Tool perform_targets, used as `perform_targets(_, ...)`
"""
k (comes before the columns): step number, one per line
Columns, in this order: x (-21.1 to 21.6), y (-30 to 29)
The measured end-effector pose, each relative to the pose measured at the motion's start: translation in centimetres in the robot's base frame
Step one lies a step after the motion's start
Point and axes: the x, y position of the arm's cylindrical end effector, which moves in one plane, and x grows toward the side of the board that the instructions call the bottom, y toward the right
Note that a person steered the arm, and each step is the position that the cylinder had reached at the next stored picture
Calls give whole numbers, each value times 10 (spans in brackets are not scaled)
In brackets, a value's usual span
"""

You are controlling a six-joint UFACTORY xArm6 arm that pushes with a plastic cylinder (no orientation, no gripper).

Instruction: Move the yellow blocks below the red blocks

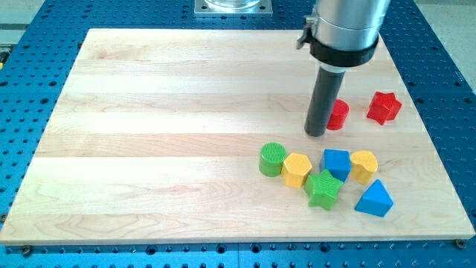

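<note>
My tip (316,133) rests on the board just left of a red block (338,115), partly hidden behind the rod, shape unclear. A red star (384,107) lies further to the view's right. Below them sits a cluster: a yellow hexagon (296,169) between a green cylinder (273,158) and a green star (324,188), and a second yellow block (364,165) right of a blue block (336,163). The tip is above the cluster, about a block's width from the yellow hexagon.
A blue triangle (374,199) lies at the cluster's lower right, near the board's bottom edge. The wooden board (149,134) lies on a blue perforated table (22,89). The arm's metal housing (343,30) hangs over the view's top right.
</note>
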Motion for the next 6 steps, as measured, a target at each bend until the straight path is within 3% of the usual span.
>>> perform_targets(2, -9, 39)
perform_targets(3, 12, 25)
perform_targets(4, 51, 83)
perform_targets(5, 102, 95)
perform_targets(6, 111, 32)
